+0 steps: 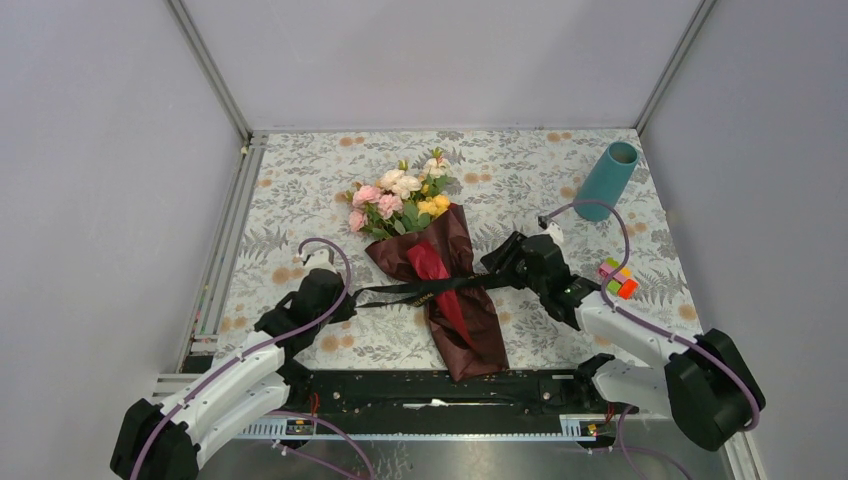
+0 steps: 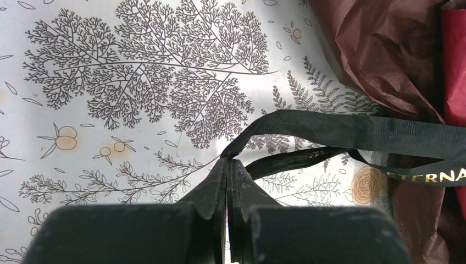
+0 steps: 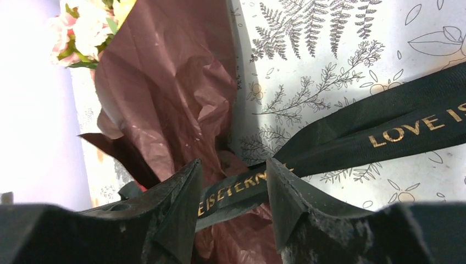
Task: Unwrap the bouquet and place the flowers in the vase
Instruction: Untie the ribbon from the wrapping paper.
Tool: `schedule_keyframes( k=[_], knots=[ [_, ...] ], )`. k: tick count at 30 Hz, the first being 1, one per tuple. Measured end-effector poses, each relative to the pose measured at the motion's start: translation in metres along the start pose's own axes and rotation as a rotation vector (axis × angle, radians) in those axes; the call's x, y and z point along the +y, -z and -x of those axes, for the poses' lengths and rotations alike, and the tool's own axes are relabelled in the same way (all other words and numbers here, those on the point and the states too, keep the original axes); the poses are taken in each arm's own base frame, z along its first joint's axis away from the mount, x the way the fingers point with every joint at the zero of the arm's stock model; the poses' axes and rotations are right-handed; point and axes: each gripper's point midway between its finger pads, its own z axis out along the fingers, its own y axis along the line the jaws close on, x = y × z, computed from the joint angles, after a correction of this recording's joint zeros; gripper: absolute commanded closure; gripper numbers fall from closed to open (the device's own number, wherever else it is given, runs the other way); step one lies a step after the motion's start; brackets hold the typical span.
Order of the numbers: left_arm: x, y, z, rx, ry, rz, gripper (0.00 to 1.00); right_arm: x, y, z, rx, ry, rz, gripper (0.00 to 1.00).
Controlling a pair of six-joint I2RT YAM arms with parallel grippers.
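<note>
Bouquet of pink, cream and yellow blooms in crinkled maroon paper [image 1: 450, 250] lies mid floral-print counter [image 1: 300, 200], blooms toward 11 o'clock, well apart from the tall teal-blue cylinder vase [image 1: 608, 180] at 2 o'clock. Its black fabric ribbon [image 2: 357, 132] stretches across the wrap. Left hand [image 2: 227, 163], at 9 o'clock, is pressed together, pinching one tail. Right hand [image 3: 233, 173], at 3 o'clock, is spread, with the other tail running between its fingers. My worry: if the knot's tight, pulling drags the whole bundle sideways, or the right hand grabs paper too.
</note>
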Motion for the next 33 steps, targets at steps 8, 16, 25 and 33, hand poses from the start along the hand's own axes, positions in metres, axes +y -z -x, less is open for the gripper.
schedule_keyframes(
  k=[8, 16, 25, 33],
  knots=[
    [0.001, 0.002, 0.0, -0.001, 0.001, -0.001, 1.0, -0.019, -0.022, -0.014, 0.041, 0.008, -0.074, 0.78],
    [0.002, 0.003, 0.0, -0.001, 0.0, 0.004, 1.0, -0.001, -0.024, 0.013, -0.043, 0.023, -0.047, 1.0],
    [0.006, 0.003, -0.002, 0.002, 0.009, 0.025, 1.0, -0.022, -0.008, 0.071, -0.196, -0.032, -0.087, 1.0],
    [0.009, 0.008, 0.001, -0.003, 0.034, 0.042, 1.0, -0.052, 0.013, 0.093, -0.267, -0.042, -0.154, 1.0]
  ],
)
